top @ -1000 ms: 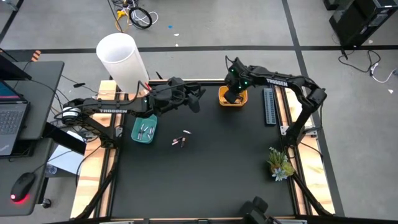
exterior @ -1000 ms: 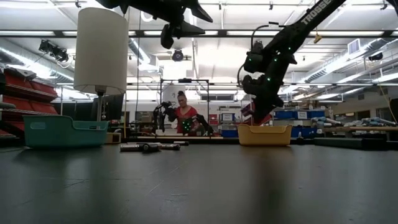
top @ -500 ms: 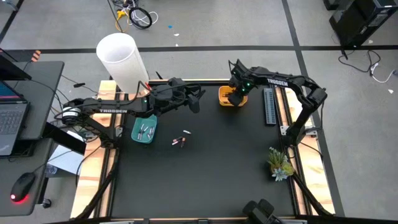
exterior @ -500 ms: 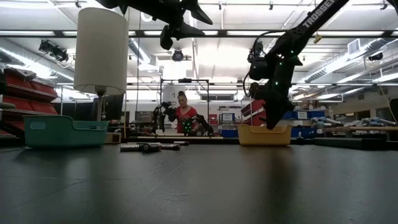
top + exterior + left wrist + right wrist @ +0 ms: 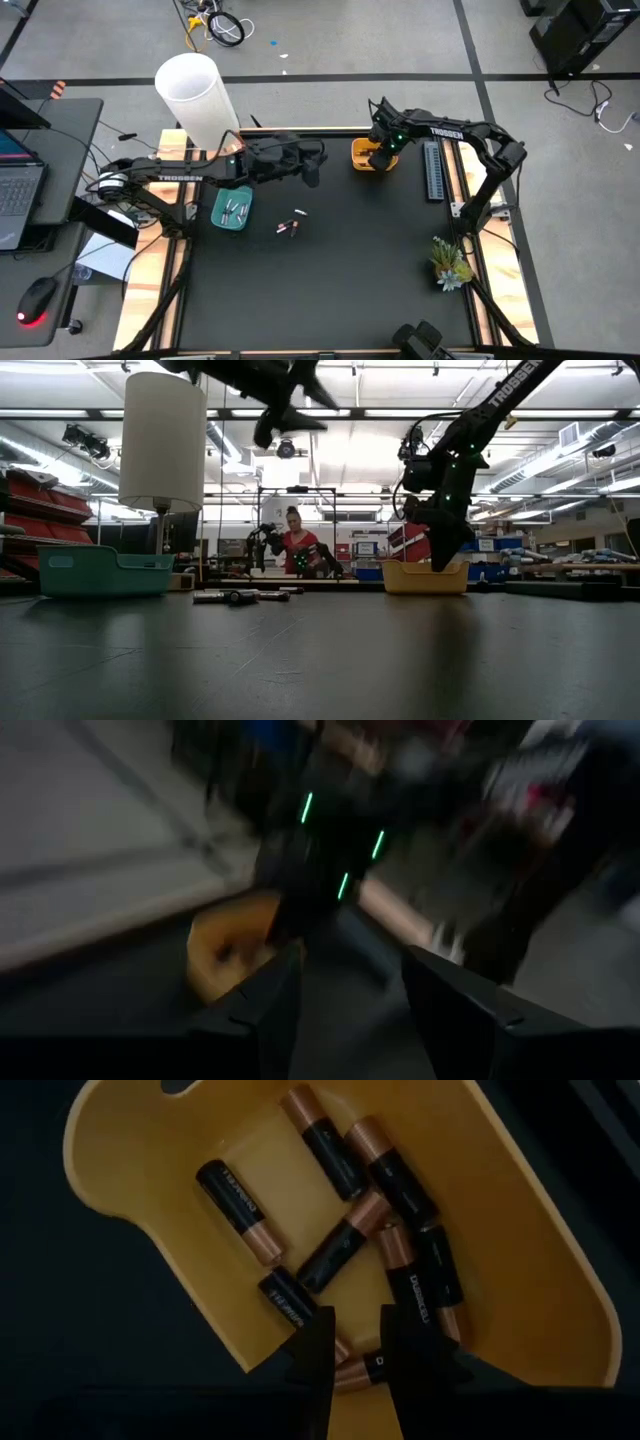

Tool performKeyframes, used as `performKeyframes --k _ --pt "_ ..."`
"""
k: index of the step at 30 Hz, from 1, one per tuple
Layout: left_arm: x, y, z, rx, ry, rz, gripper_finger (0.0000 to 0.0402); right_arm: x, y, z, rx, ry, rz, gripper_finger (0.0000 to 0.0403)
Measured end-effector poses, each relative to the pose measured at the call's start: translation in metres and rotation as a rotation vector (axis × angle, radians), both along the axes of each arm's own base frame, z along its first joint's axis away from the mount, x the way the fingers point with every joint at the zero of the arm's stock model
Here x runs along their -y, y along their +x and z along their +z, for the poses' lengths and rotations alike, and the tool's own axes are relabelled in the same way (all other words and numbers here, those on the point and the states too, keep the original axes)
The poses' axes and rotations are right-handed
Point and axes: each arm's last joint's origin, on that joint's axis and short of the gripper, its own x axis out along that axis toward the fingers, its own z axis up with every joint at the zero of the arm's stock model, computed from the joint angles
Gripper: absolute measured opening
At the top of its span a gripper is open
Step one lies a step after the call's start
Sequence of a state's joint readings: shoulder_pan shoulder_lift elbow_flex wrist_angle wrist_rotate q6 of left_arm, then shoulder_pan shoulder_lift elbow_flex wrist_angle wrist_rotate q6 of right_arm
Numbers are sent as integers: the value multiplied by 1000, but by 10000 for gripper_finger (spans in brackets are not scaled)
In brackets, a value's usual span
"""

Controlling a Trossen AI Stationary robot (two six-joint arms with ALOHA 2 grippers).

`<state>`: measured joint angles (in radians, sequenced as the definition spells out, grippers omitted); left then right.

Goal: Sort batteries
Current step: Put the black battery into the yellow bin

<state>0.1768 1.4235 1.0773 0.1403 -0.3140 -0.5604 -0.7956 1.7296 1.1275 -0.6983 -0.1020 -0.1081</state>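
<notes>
Black matting covers the table (image 5: 340,290), which fills the middle of the high view, with grey floor around it and a tall white cylinder (image 5: 195,95) standing at the upper left. Beyond the table, in the low view, a person (image 5: 296,545) sits far back in the workshop.

At the top centre of the high view sits a yellow bin (image 5: 366,158). The right gripper (image 5: 355,1342) hangs just above it, fingers a little apart with nothing between them. Under it, in the right wrist view, lie several dark batteries with copper ends (image 5: 345,1245), jumbled on the bin's floor.

To the left of centre in the high view is a teal bin (image 5: 231,208) with a few pale batteries (image 5: 236,209) inside. Just right of it, loose on the mat, lie a few more small batteries (image 5: 291,222), close together.

The left gripper (image 5: 312,165) is raised above the mat, between the two bins and apart from both; in the left wrist view its fingers (image 5: 455,1010) stand spread wide and empty.

A small plant sprig (image 5: 450,262) sits at the mat's right edge.
</notes>
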Motion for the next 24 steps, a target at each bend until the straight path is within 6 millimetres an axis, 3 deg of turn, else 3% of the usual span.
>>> performKeyframes --k 8,12,19,24 --pt "20 -28 -38 -468 -304 -173 169 -14 2 32 77 -92 40 89" --pt "40 -36 -55 -680 -317 -253 166 -28 13 57 181 -220 121 89" --pt "72 -42 -81 -762 -236 -370 165 -59 48 100 582 -374 346 87" --pt "81 -48 -104 -756 -269 -352 163 -83 75 106 792 -309 511 89"
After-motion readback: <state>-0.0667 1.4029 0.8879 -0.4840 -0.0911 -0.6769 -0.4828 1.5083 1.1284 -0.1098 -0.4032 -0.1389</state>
